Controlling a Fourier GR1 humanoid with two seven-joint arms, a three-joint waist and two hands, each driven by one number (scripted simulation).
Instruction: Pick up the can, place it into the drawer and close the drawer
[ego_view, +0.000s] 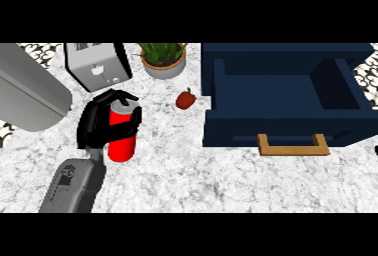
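Left hand (100, 122) curled round the red can (122, 136).
Can upright on counter (221, 180); strawberry between it and open drawer (284, 87), lift-off unclear.

The can (122, 134) stands upright at centre left of the frame on the counter (221, 185), with the left hand (103, 122) curled round it and its forearm running down to the lower left. Above it, at upper left, sits a toaster (98, 65); a potted plant (163, 59) is just right of that. A strawberry (185, 99) lies between the can and the open drawer (284, 102), which fills the right side, its handle (293, 145) toward the lower edge.
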